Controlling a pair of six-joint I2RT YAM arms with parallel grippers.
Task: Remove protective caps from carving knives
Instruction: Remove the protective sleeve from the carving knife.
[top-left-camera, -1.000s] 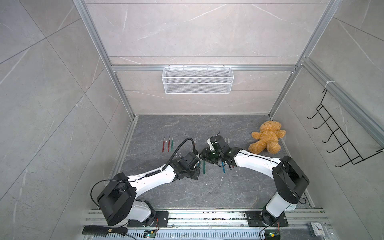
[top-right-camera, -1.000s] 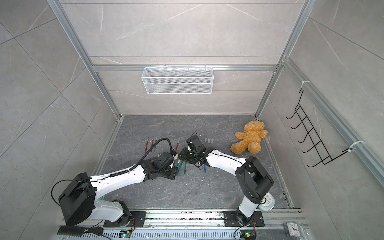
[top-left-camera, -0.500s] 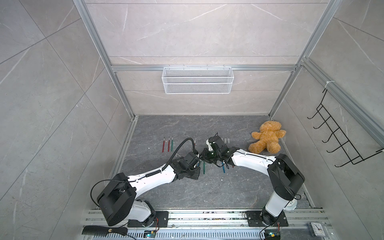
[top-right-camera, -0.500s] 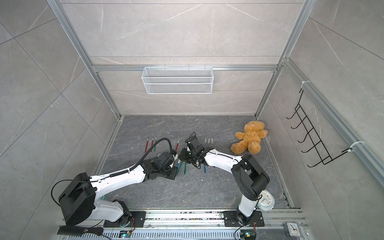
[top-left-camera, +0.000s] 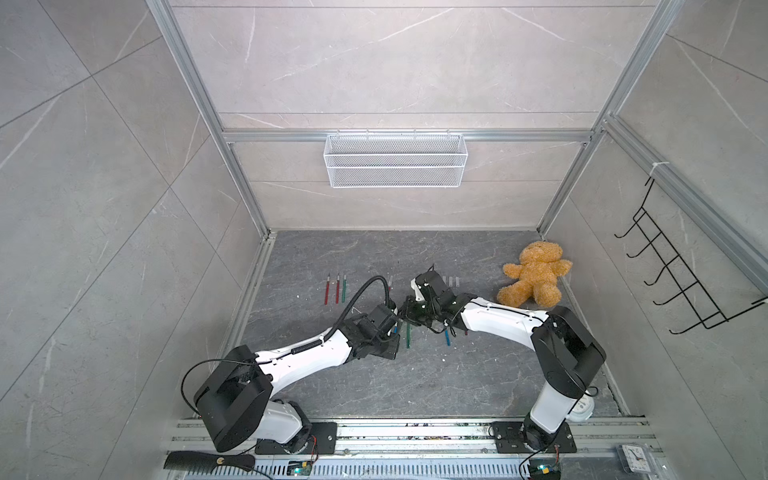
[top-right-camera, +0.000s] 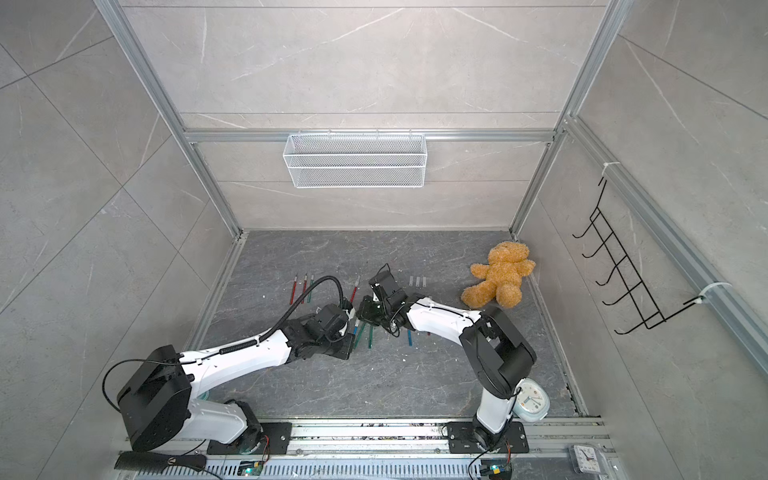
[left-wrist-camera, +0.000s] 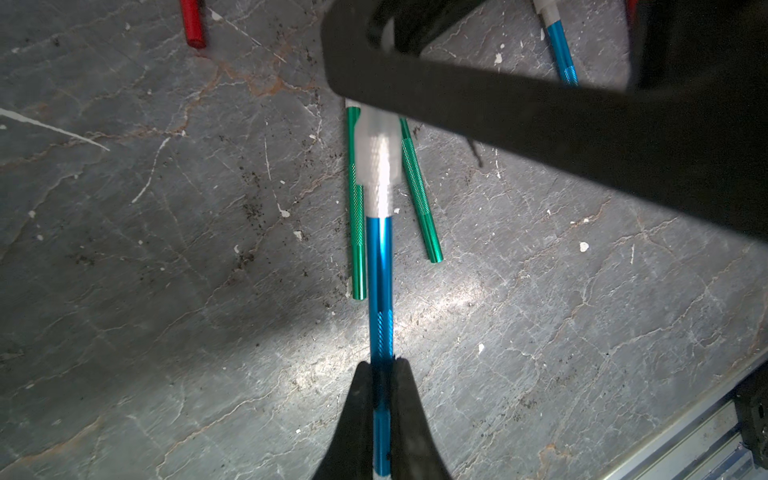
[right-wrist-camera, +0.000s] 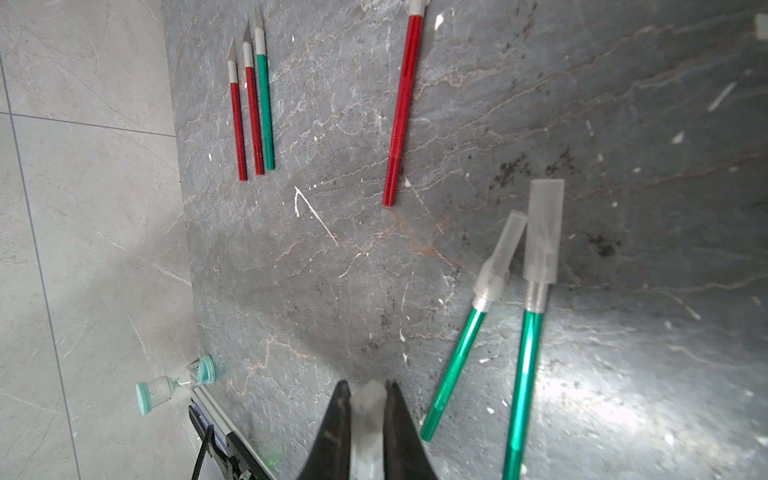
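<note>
My left gripper (left-wrist-camera: 381, 368) is shut on the handle of a blue carving knife (left-wrist-camera: 380, 270), held just above the floor. A translucent protective cap (left-wrist-camera: 376, 141) still covers that knife's tip. My right gripper (right-wrist-camera: 368, 386) is shut on this cap (right-wrist-camera: 366, 411). In both top views the two grippers meet mid-floor, left (top-left-camera: 397, 324) against right (top-left-camera: 406, 315). Two green capped knives (right-wrist-camera: 469, 345) (right-wrist-camera: 528, 365) lie beside them. Three bare-bladed knives (right-wrist-camera: 249, 108) lie in a row. A red knife (right-wrist-camera: 401, 108) and another blue one (top-left-camera: 447, 336) lie apart.
Three loose caps (top-left-camera: 451, 281) lie behind the right arm. A teddy bear (top-left-camera: 534, 274) sits at the right wall, a wire basket (top-left-camera: 395, 160) hangs on the back wall, and a hook rack (top-left-camera: 681, 282) is on the right. An hourglass (right-wrist-camera: 174, 384) and a clock (top-right-camera: 530, 401) stand by the front rail.
The right gripper's fingers have closed onto the cap of the blue knife, and the right arm's elbow has shifted a little. The left arm has held still.
</note>
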